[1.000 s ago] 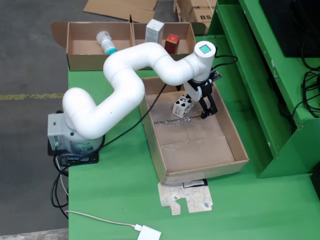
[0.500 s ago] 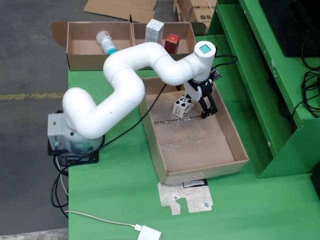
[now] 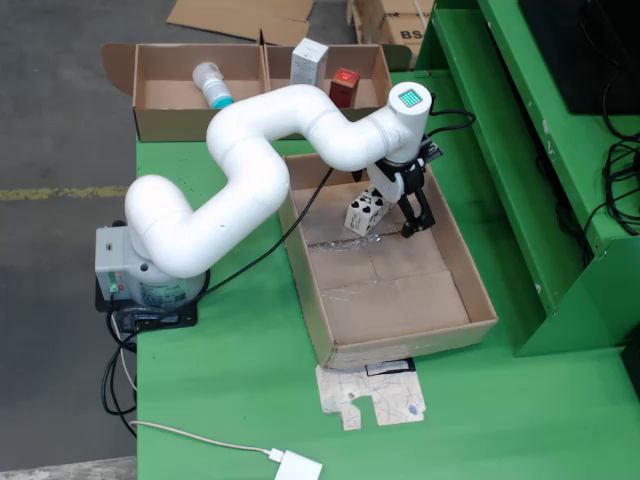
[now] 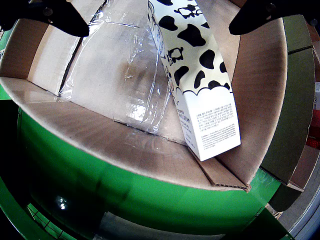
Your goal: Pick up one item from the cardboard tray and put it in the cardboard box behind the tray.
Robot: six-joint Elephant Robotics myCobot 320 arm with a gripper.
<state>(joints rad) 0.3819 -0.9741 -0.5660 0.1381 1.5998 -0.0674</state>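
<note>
A white carton with black cow spots lies tilted at the far end of the open cardboard tray, close to its back corner. In the wrist view the carton leans along the tray wall. My gripper hangs over it, open. The wrist view shows the gripper with its two black fingertips wide apart, the carton's upper end between them and untouched. The cardboard box stands behind the tray.
The box behind holds a clear bottle with a teal cap, a white carton and a red item. Clear film covers the tray floor. A flattened carton lies in front of the tray. Green shelving stands on the right.
</note>
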